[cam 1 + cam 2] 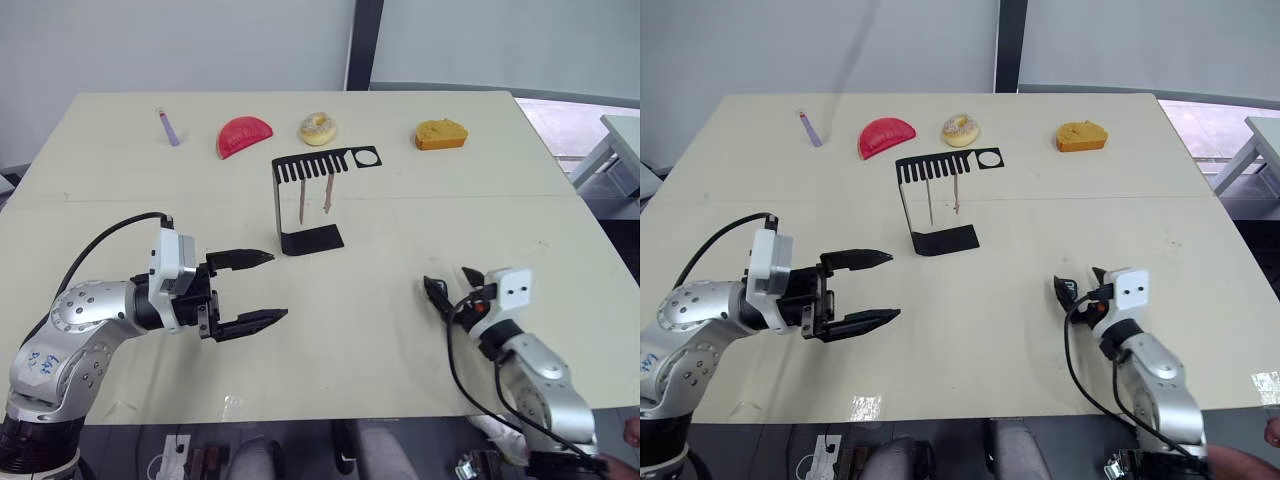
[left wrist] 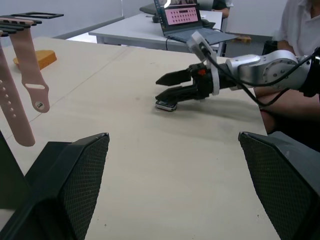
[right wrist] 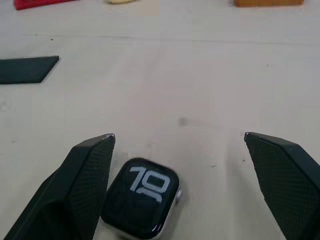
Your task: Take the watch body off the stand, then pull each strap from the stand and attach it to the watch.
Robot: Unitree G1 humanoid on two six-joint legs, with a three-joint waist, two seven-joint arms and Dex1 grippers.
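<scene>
The watch body, a dark screen with light digits, lies flat on the table between the fingers of my open right gripper, close against one finger. In the left wrist view the watch body sits under the tips of the right gripper. The black stand is at mid-table, and two pink-beige straps hang from its comb slots. My left gripper is open and holds nothing, well above the table in front of and left of the stand.
Along the far edge lie a purple stick, a red wedge, a doughnut and an orange piece. A person in white sits beyond the right arm, beside a table with a laptop.
</scene>
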